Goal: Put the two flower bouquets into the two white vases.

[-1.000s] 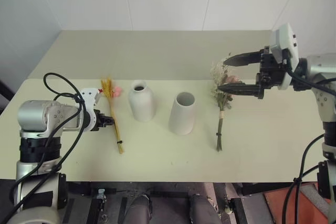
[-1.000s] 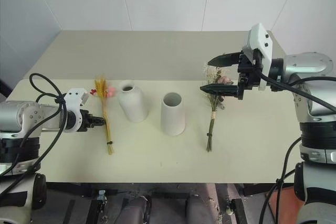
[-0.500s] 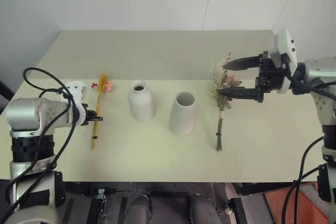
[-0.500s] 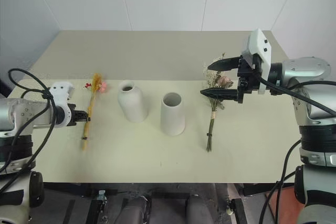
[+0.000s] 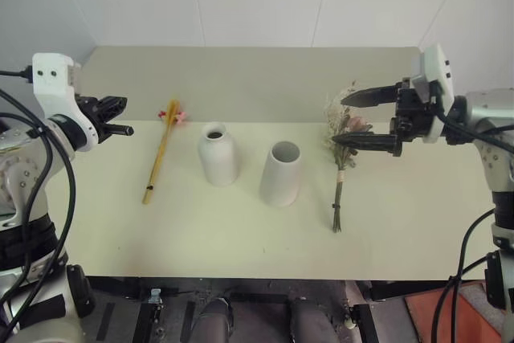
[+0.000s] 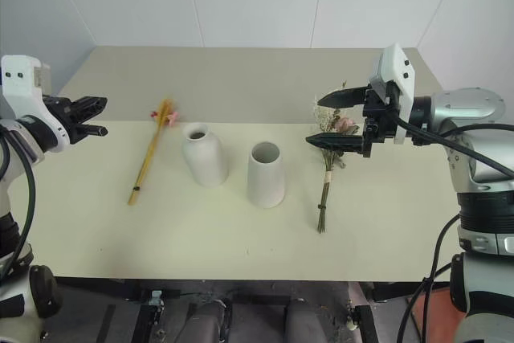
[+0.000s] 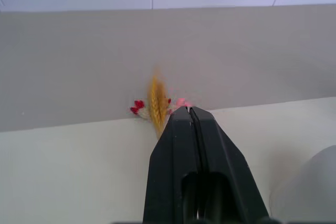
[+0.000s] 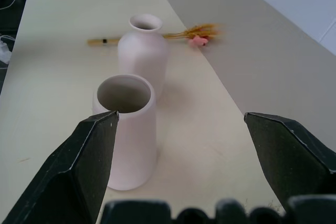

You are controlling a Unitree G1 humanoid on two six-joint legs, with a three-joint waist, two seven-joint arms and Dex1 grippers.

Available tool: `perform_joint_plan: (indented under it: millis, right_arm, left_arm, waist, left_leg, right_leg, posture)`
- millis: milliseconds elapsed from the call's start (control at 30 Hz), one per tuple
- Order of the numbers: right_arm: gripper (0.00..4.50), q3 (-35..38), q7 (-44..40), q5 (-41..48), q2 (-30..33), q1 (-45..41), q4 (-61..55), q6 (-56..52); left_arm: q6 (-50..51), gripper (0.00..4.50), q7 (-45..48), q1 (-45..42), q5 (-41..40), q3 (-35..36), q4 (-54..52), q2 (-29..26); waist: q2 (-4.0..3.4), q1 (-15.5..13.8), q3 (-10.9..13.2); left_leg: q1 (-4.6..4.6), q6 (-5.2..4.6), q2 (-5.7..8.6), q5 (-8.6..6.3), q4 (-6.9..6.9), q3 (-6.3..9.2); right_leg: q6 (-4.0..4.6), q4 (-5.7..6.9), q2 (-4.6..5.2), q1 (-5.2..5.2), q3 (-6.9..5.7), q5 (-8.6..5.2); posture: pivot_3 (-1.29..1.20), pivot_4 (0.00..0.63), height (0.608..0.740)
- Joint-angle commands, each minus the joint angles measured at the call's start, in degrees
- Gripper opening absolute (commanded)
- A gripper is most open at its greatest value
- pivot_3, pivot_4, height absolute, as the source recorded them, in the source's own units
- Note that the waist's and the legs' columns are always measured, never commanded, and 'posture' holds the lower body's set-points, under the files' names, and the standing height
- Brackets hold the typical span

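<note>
Two bouquets lie on the pale table (image 5: 241, 238), neither in a vase. My left gripper (image 5: 120, 116) is pinched closed on nothing, raised near the table's left edge, well apart from the slim golden wheat-stalk bundle with pink blossoms (image 5: 159, 154). My right gripper (image 5: 357, 120) is spread wide, empty, over the heads of the pink-rose bunch with green leaves (image 5: 340, 158).

Step in hand, I judge: first pick-up. Next: reopen left, descend onto stalks.

White narrow-mouthed bottle vase (image 5: 217, 153) and white tapered wide-mouthed vase (image 5: 279, 173) stand centrally, near each other; front strip open.

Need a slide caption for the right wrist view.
Open right claw faces the wide-mouth vase, bottle vase and wheat bouquet behind.
</note>
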State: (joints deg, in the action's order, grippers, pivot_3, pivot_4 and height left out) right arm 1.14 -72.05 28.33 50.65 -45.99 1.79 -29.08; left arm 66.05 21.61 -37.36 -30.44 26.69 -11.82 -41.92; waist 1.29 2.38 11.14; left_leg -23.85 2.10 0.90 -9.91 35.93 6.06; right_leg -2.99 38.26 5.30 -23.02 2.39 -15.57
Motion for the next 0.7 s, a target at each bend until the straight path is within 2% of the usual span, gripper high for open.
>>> perform_joint_plan:
  millis: [33,200,300,400,567,700]
  right_arm:
    - [4.5,3.3,0.6,1.8,0.8,0.5,-2.7,-0.9]
    - [4.5,4.1,1.1,1.7,1.0,1.1,-3.7,-1.8]
    - [4.5,4.3,1.2,1.8,0.8,1.3,-4.0,-2.3]
    - [4.5,3.9,1.2,1.5,0.5,1.2,-3.6,-2.3]
    - [4.5,3.1,0.9,1.3,-0.2,-0.2,-2.6,-2.3]
    - [4.5,2.5,0.0,1.3,-0.7,-1.0,-1.8,-2.4]
  left_arm:
    - [-2.0,0.03,0.2,0.6,-1.3,1.9,-3.0,0.0]
    - [6.9,0.03,-0.4,0.9,-3.4,0.2,-3.4,-1.7]
    - [13.4,0.03,-3.5,0.1,-1.2,-2.5,-1.2,-2.7]
    - [14.8,0.61,-5.3,-3.4,1.4,-5.8,3.6,-3.1]
    - [14.5,2.22,-5.8,-9.7,4.5,-10.2,12.2,-3.3]
    - [14.1,3.48,-7.6,-16.7,9.0,-15.2,25.1,-2.5]
  waist:
    - [0.0,0.0,0.0]
    - [0.0,0.0,0.0]
    - [0.0,0.1,0.0]
    - [0.01,0.1,0.0]
    - [0.02,0.0,0.0]
    - [0.02,0.0,0.0]
  left_leg:
    - [0.0,0.0,0.0,0.0,0.0,0.0]
    - [0.0,0.0,0.0,0.0,0.02,0.0]
    - [0.01,0.0,0.0,0.0,0.01,0.0]
    - [0.02,0.0,0.0,0.0,0.01,0.0]
    - [0.0,-0.01,0.02,0.0,0.04,0.01]
    - [0.01,0.0,0.02,0.0,0.03,0.01]
  right_leg:
    - [0.0,0.0,-0.01,-0.01,0.0,0.0]
    - [0.0,0.03,-0.01,0.0,-0.01,0.0]
    - [-0.01,0.06,-0.02,-0.01,0.0,0.0]
    - [-0.01,0.08,-0.03,-0.01,-0.01,0.0]
    - [-0.02,0.06,-0.02,0.0,-0.01,-0.01]
    - [-0.02,0.11,-0.02,-0.03,-0.01,-0.01]
  posture:
    - [0.0,0.15,0.74]
    - [0.0,0.15,0.74]
    - [0.0,0.15,0.74]
    - [0.0,0.15,0.74]
    - [0.0,0.15,0.74]
    - [0.0,0.15,0.74]
